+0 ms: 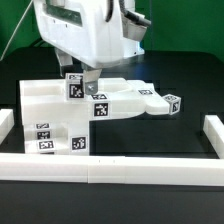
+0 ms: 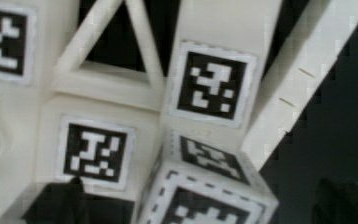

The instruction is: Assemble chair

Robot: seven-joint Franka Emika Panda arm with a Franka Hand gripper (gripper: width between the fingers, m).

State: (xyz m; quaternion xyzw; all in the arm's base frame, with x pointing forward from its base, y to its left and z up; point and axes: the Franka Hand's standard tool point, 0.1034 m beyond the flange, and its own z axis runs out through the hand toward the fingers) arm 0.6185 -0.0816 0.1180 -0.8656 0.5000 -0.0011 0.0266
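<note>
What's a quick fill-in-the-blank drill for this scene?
1. The table under the white blocky plastic chair parts is ____ in colour.
2. The small white tagged cube sits at the end of the parts on the exterior view's ____.
3. The hand points ____ at the parts.

Missing words: black; right; down.

Grasp partly out of sight

In the exterior view the claw [image 1: 89,79] is partly hidden among the chair [image 1: 122,98] parts, its jaws too small to judge. The robot housing [image 1: 85,30] is cut by the top edge. The wrist view is blurred, with tags [image 2: 2,40] cropped at its edges and a cut-off dark shape [image 2: 60,200] that cannot be identified.
</note>
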